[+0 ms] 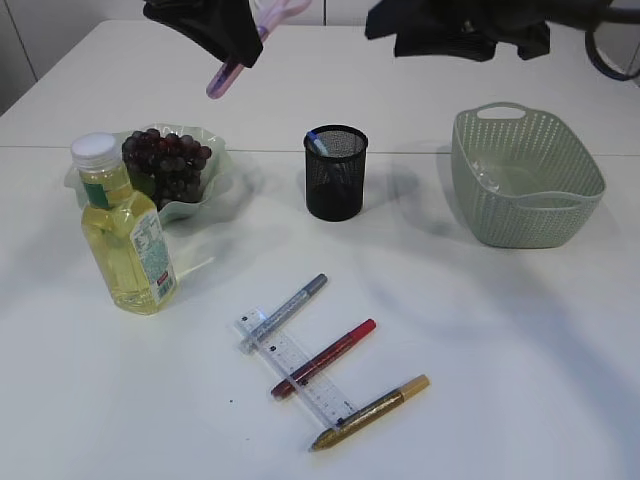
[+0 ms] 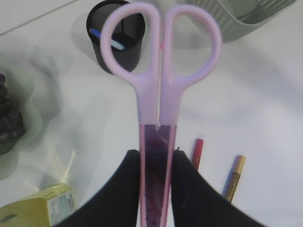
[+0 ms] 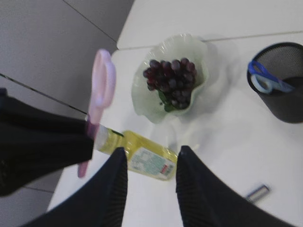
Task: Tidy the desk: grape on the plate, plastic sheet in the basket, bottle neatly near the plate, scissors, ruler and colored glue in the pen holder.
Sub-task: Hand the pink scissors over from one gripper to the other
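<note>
**Pink scissors held high, pen holder to the right**

Left gripper [image 2: 156,189] fingers clamp the pink scissors [image 2: 158,94] by the blades. The mesh pen holder [image 1: 335,172] stands below, rightward. Right gripper [image 3: 150,177] fingers stand apart, empty.

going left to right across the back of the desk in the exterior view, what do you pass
bottle → plate of grapes → pen holder → basket

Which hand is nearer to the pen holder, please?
Left. The left hand, gripping the scissors, hangs above and left of the pen holder; the right hand, empty, is high to its right.
</note>
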Robot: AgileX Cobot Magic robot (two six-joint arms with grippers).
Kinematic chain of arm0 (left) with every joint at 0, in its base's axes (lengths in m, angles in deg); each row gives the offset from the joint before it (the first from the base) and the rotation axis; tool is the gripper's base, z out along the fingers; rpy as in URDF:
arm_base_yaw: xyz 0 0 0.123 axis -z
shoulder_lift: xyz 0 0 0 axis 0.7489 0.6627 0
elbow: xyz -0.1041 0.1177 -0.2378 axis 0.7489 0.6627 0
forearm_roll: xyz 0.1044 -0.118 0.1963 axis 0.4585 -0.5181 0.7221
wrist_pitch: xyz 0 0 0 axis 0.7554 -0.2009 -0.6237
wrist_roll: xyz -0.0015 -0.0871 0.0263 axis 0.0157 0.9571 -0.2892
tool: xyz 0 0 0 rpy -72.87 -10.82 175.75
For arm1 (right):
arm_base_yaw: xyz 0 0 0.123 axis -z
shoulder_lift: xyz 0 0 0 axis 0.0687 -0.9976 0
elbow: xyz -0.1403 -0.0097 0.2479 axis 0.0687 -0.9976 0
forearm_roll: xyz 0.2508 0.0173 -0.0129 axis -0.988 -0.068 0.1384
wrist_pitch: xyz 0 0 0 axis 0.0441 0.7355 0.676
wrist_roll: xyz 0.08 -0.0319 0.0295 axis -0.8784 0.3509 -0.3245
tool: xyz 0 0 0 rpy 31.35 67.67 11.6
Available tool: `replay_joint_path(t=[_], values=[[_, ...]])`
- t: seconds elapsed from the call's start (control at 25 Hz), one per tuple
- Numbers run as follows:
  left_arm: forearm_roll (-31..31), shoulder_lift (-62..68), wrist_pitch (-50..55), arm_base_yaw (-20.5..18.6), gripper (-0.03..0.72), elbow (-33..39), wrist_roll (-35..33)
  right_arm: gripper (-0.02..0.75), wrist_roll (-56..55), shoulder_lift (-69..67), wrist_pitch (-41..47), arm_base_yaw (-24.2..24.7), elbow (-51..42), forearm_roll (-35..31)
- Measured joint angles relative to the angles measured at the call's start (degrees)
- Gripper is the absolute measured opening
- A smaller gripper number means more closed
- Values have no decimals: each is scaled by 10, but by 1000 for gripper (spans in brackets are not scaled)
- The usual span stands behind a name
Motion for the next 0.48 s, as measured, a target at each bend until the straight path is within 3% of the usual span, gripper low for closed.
replay_joint_path(t=[0.2,0.36,0.48], values=[[-5,-10,2,1,130,0,-2,316,78,-2,-44,0,0,-162],[-20,-12,2,1,130,0,-9,354,173,-31,-36,0,0,-320],[-37,-12,2,1,130,0,-16,361,219,-58,-17,0,0,-393]])
